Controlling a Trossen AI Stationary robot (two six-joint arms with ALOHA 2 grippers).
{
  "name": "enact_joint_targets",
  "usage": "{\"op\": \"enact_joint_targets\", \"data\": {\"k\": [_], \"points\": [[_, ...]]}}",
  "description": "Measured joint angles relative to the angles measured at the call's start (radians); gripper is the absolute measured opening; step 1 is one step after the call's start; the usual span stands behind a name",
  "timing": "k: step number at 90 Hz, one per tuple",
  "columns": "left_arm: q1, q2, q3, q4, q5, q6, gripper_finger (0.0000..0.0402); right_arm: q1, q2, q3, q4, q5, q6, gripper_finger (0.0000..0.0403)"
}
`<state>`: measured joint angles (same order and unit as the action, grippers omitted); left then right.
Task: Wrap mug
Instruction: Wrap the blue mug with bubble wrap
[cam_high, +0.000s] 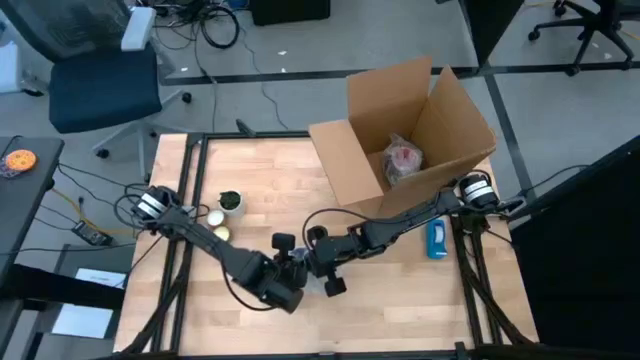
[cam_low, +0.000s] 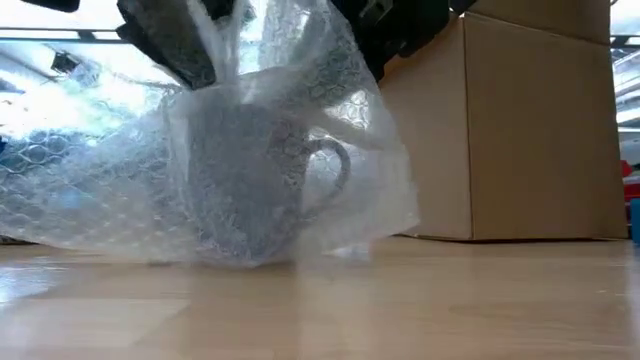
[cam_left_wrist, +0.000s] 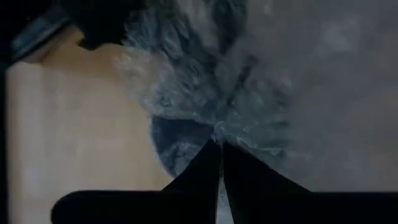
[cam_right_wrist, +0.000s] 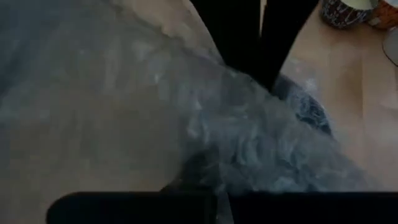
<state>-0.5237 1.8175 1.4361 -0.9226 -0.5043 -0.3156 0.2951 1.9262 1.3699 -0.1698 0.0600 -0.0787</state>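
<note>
A grey mug (cam_low: 245, 185) stands upright on the wooden table (cam_low: 320, 300), its handle (cam_low: 335, 170) toward the table's right. A sheet of clear bubble wrap (cam_low: 90, 200) is draped over it and trails off to the left on the table. Both grippers meet above the mug near the table's front middle. My left gripper (cam_left_wrist: 219, 148) is shut on the wrap over the mug's dark mouth (cam_left_wrist: 177, 140). My right gripper (cam_high: 318, 262) is also shut on the wrap; in its wrist view the wrap (cam_right_wrist: 205, 124) covers its fingertips. My left gripper pinches gathered bubble wrap (cam_left_wrist: 227, 134) between its two fingertips, from above, over the mug's rim. The wrap is drawn up from the mug, which stays standing on the table. My right gripper holds a bunch of the wrap (cam_low: 300, 40) above the mug, from above. The wrap itself hides the place of contact.
An open cardboard box (cam_high: 410, 130) stands at the table's far right with a wrapped item (cam_high: 402, 160) inside. A small potted plant and candle tins stand at the left middle. A blue object (cam_high: 436, 238) lies at the right. The table's front strip is bare wood.
</note>
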Motion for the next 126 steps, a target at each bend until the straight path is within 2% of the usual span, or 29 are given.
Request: {"op": "enact_joint_targets", "data": {"k": [30,58,87,99,109,126], "points": [[0.052,0.002,-0.003,0.020,0.009,-0.027,0.0000,0.000,-0.045,0.016,-0.173,0.076,0.001,0.0000],[0.080,0.005,-0.051,0.120,0.014,-0.028,0.0000,0.004,-0.091,0.027,-0.184,0.172,-0.043,0.0000],[0.101,0.007,-0.053,0.128,0.064,-0.001,0.0000,0.039,-0.249,0.023,-0.321,0.281,-0.020,0.0000],[0.099,0.007,-0.053,0.128,0.064,-0.001,0.0000,0.059,-0.306,0.023,-0.401,0.285,0.047,0.0000],[0.099,0.007,-0.053,0.128,0.064,-0.001,0.0000,0.074,-0.305,0.020,-0.417,0.282,0.100,0.0000],[0.099,0.007,-0.053,0.127,0.064,-0.001,0.0000,0.085,-0.227,-0.022,-0.286,0.185,0.104,0.0000]]}}
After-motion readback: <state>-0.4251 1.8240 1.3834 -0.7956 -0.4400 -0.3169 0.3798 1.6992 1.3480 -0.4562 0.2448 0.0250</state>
